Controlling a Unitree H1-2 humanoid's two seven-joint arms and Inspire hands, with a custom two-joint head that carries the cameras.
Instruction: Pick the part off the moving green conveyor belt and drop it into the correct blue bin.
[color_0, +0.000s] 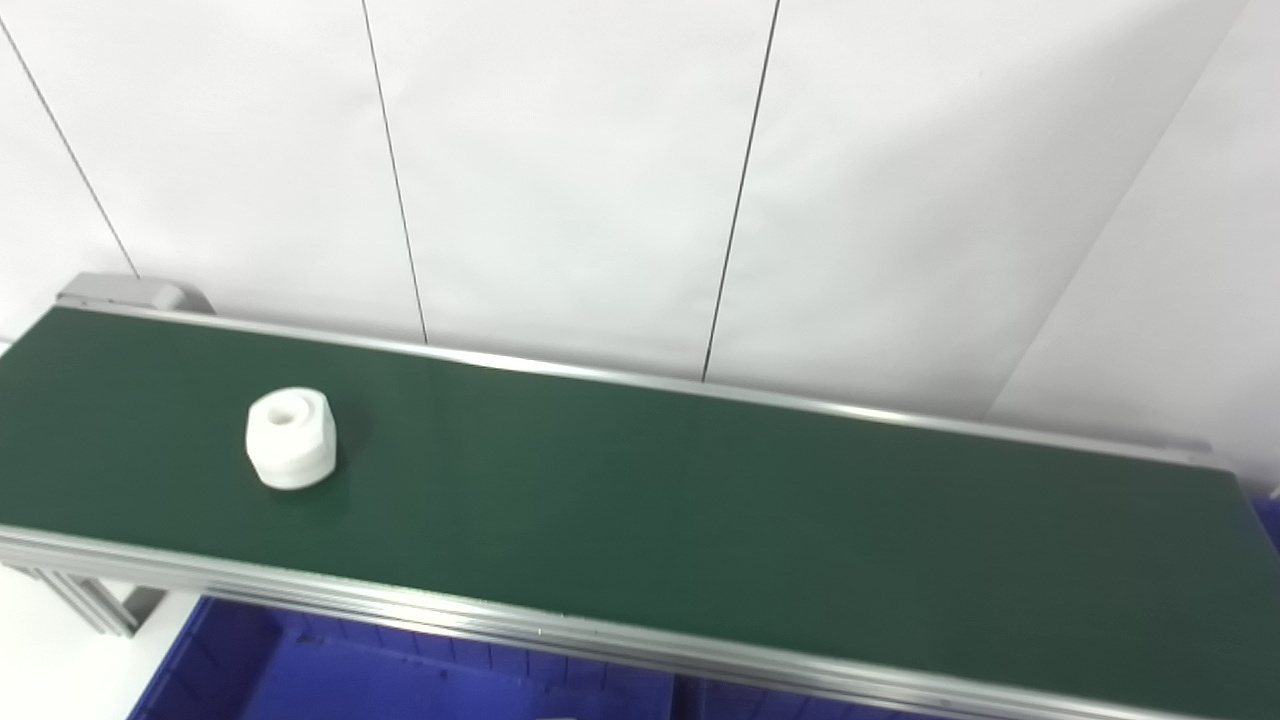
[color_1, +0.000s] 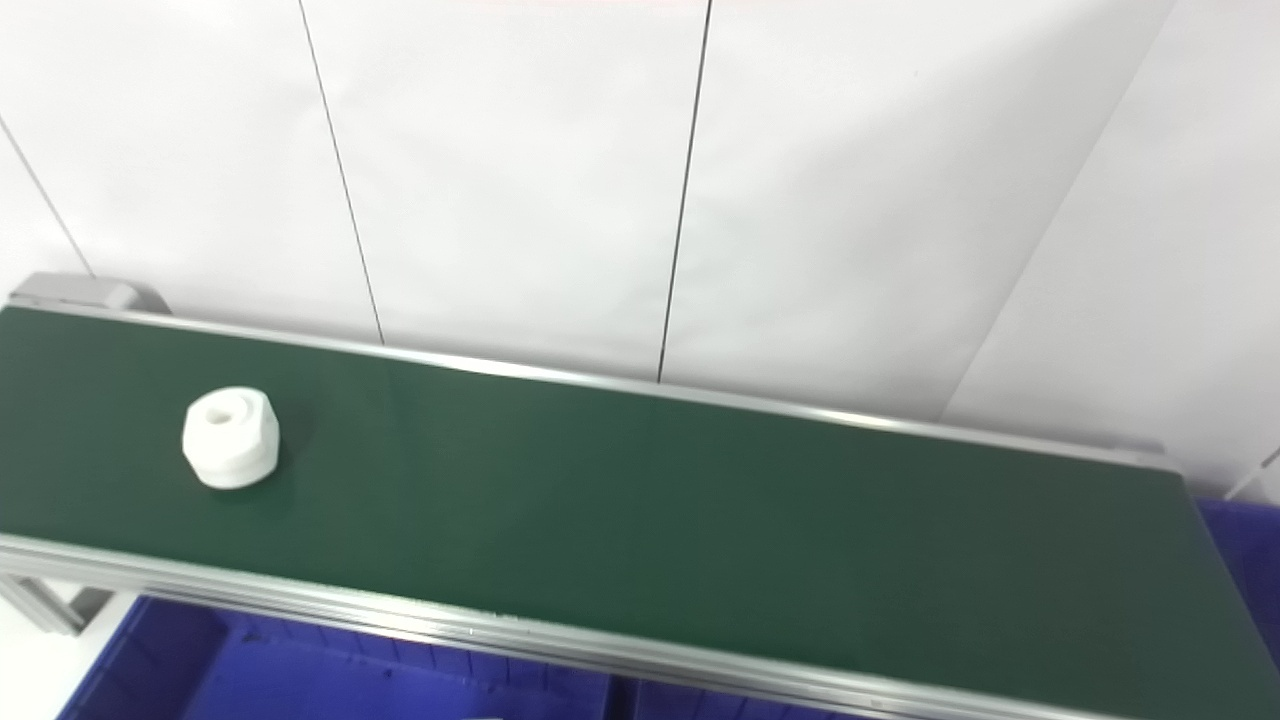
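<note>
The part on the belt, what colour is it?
White part, clearest in the left eye view.

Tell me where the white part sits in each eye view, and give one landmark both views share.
Left eye view: the white part sits on the belt, left of centre.
Right eye view: the white part sits on the belt nearer the left edge.
Shared landmark: the grey end cap at the belt's far left corner, up and left of the part in both.
</note>
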